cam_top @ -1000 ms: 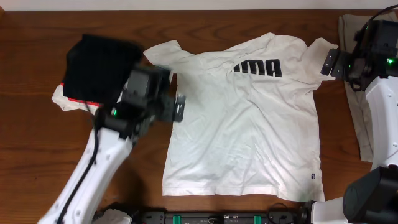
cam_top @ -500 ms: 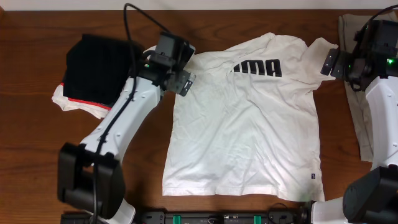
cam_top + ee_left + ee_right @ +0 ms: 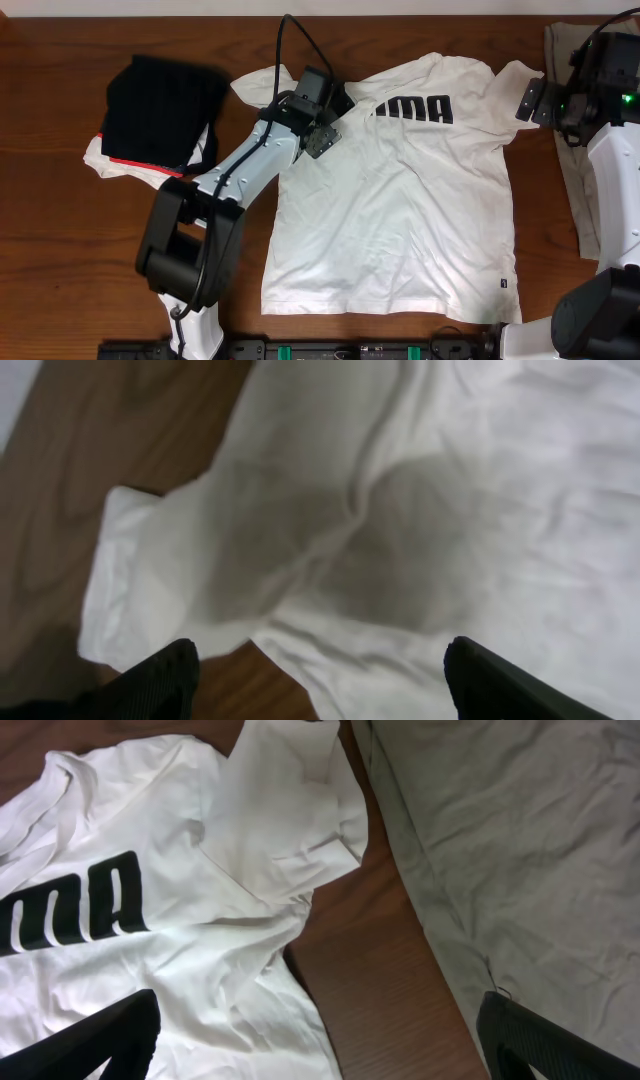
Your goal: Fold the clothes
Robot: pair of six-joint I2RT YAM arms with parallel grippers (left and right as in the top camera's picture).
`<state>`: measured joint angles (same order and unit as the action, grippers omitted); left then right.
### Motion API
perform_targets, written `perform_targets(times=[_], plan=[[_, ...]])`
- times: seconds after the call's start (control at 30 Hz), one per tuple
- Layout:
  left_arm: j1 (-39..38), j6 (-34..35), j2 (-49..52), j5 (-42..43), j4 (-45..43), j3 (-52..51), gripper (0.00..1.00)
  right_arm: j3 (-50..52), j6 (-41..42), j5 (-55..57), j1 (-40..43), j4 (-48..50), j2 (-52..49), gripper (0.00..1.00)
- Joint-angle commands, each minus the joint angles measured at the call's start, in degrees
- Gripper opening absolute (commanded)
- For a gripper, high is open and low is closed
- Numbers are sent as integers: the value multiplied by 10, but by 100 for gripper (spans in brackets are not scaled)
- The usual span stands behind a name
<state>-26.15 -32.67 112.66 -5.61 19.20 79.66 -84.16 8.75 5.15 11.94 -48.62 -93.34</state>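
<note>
T-shirt [image 3: 400,200]: flat, print up, table [image 3: 60,250] centre, collar at 12 o'clock, unfolded | left gripper [image 3: 320,678]: wide apart, empty, over 10 o'clock sleeve [image 3: 170,580], probably to pinch it | right gripper [image 3: 320,1038]: fully apart, empty, near 2 o'clock sleeve [image 3: 290,810], likely for a mirrored fold

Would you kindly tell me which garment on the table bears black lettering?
The white T-shirt in the middle; the folded black garment and olive-grey cloth show none.
</note>
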Motion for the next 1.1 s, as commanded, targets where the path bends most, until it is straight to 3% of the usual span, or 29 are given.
perform_targets(times=[0.0,0.57,1.07], plan=[[6,-14,10,-11,-14,8,80,-2,9,4,0,0,3,99],[37,-9,68,-26,-95,7,76,-2,9,4,1,0,3,99],[46,-2,73,1,-89,2,75,-2,9,4,1,0,3,99]])
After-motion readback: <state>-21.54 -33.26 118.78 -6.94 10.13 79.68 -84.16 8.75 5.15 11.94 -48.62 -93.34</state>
